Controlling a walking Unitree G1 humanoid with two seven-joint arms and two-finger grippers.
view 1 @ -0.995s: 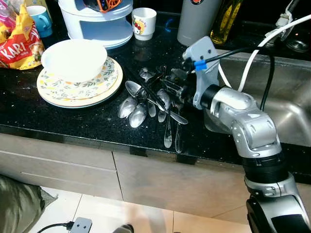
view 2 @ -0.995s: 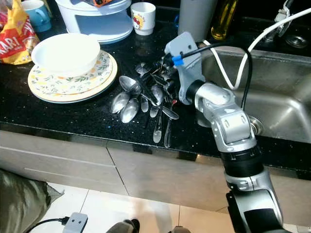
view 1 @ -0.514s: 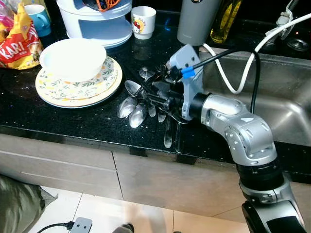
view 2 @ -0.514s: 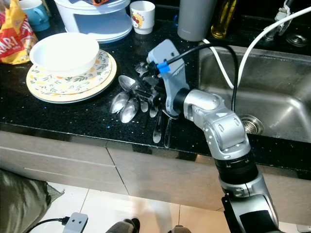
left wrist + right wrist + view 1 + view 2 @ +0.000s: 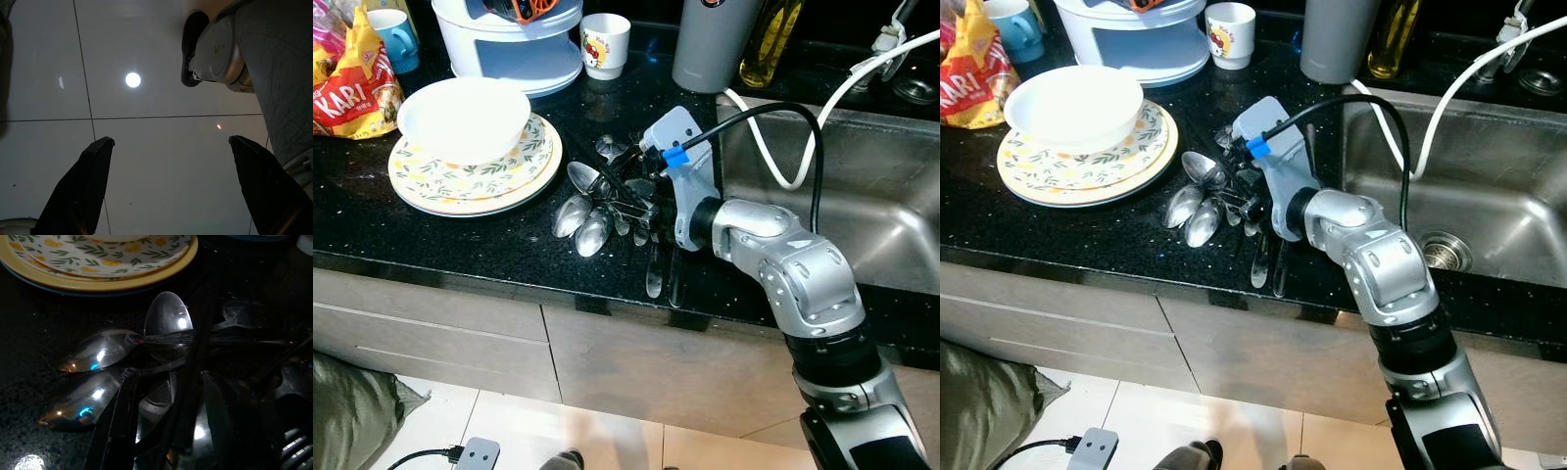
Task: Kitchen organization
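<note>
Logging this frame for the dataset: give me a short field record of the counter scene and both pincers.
surface: black counter, sink at its right
cutlery: pile of spoons and forks near the front edge
dishes: white bowl on stacked plates, left of the pile
right pincer: down in the pile, fingers apart around handles
left pincer: idle, open, facing floor tiles

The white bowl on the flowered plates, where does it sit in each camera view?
Left eye view: white bowl upper left, on the flowered plates.
Right eye view: upper left too.
Left wrist view: floor tiles, no bowl.
Right wrist view: bowl cannot be made out; plates' rim along the top.
Shared landmark: pile of spoons beside the plates.
</note>
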